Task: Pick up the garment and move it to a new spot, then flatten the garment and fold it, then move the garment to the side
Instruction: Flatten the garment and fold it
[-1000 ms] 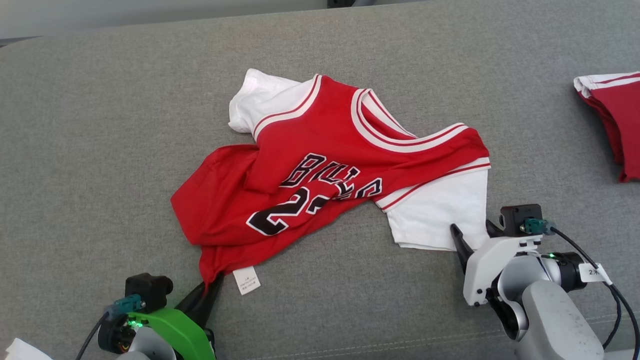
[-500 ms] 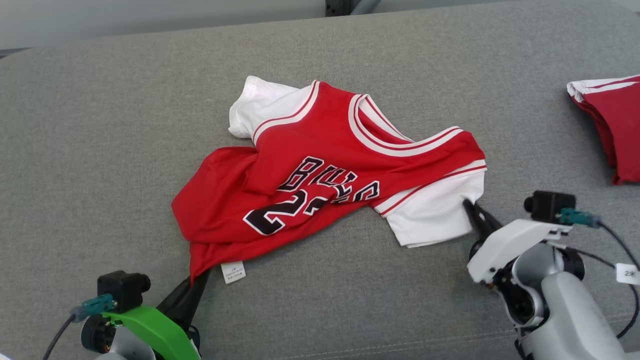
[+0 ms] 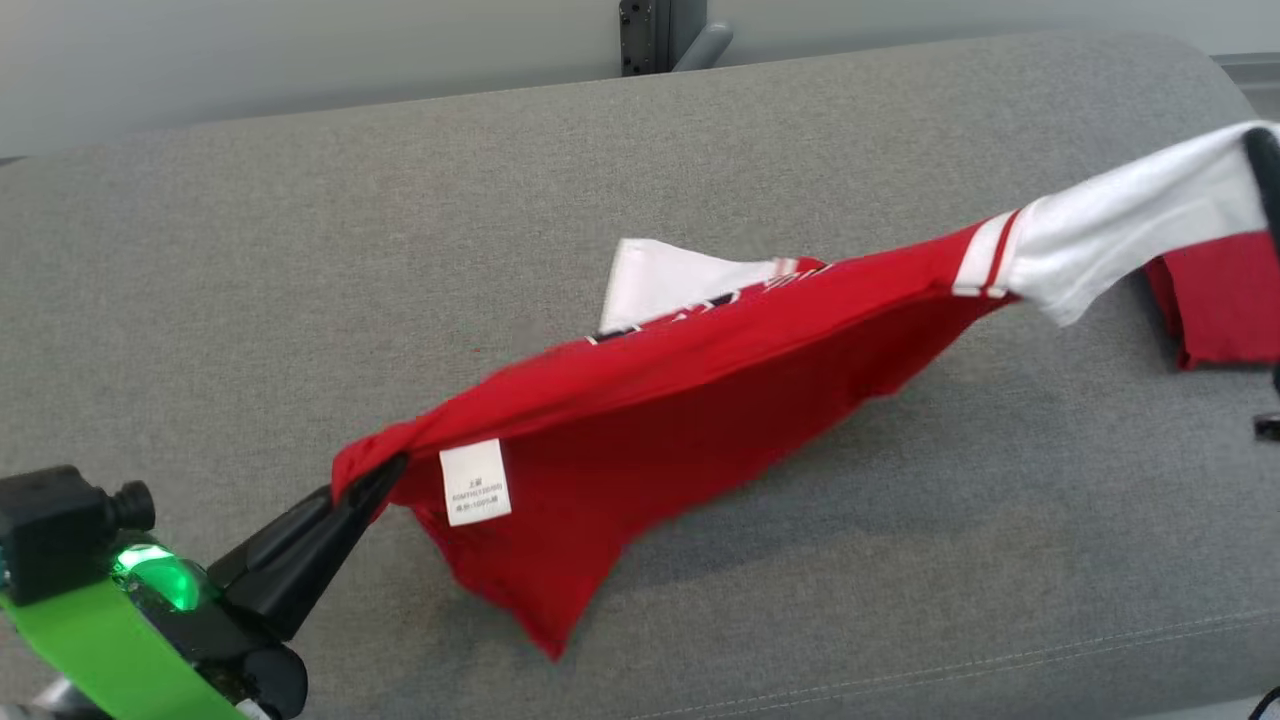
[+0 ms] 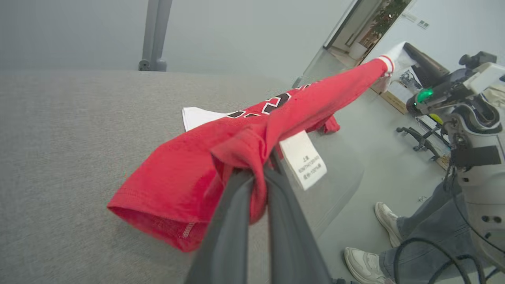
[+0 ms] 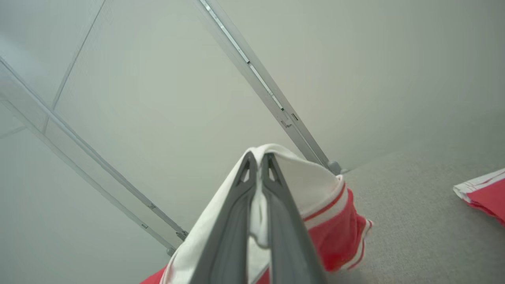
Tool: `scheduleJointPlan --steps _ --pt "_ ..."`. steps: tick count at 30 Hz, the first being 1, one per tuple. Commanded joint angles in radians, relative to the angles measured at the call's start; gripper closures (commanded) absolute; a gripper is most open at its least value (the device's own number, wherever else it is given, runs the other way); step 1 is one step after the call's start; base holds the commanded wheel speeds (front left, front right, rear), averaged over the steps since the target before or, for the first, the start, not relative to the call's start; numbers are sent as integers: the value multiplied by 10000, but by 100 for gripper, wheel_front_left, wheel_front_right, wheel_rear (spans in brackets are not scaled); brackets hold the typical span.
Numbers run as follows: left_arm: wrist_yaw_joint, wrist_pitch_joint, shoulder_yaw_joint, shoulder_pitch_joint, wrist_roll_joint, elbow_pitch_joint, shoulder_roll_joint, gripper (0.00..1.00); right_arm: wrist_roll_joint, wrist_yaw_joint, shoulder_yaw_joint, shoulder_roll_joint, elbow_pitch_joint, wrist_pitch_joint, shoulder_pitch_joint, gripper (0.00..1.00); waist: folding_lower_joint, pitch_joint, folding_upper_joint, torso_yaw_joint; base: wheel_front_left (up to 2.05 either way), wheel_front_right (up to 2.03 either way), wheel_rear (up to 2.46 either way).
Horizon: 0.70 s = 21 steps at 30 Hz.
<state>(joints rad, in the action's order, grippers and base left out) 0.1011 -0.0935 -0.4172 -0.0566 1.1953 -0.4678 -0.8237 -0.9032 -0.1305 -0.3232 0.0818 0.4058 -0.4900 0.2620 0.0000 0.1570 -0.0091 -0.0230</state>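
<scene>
The garment (image 3: pixel 700 400) is a red jersey with white sleeves and black lettering, stretched in the air above the grey cushion (image 3: pixel 300 250). My left gripper (image 3: pixel 375 478) is shut on its red hem corner at the lower left, beside a white label (image 3: pixel 475 482). In the left wrist view the left gripper (image 4: pixel 258 173) pinches bunched red cloth of the garment (image 4: pixel 189 161). My right gripper (image 5: pixel 259 157) is shut on the white sleeve (image 5: pixel 307 185). In the head view that sleeve (image 3: pixel 1140 235) is raised at the far right edge.
A second red and white piece of clothing (image 3: pixel 1215 300) lies folded at the cushion's right end, also seen as a folded piece (image 5: pixel 483 193) in the right wrist view. A person's legs and shoes (image 4: pixel 390 236) stand beside the robot. A metal post (image 3: pixel 660 35) rises behind the cushion.
Both grippers have risen and pulled apart, lifting the jersey off the cushion and stretching it. The right gripper closed on the white sleeve. The head camera has shifted too.
</scene>
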Motion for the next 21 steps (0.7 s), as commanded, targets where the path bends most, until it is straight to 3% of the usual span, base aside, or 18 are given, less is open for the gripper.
scheduleJointPlan --steps 1,7,13,17,21 --pt "-70 -66 155 39 154 -288 -207 100 -123 0 -182 -22 187 -149 303 100 0 118 91 -80 0 0 0" --pt "-1 -675 1239 -1046 1350 -2027 -1020 100 382 0 -1158 -16 564 -1078 2321 100 0 919 91 -216 0 0 0" --pt "110 -1897 1670 -4135 2076 -1181 -1328 100 1827 1 -928 -89 -1111 -1490 5622 100 0 2399 91 -307 0 0 0" --pt "-49 -2824 968 -7394 1138 859 -583 100 3295 0 -721 -249 -3268 -739 8316 100 0 3494 91 -265 0 0 0" --pt "-191 -1985 312 -10999 -1178 4036 1100 100 4116 3 -588 -277 -5788 1174 10831 100 0 4232 91 -245 0 0 0"
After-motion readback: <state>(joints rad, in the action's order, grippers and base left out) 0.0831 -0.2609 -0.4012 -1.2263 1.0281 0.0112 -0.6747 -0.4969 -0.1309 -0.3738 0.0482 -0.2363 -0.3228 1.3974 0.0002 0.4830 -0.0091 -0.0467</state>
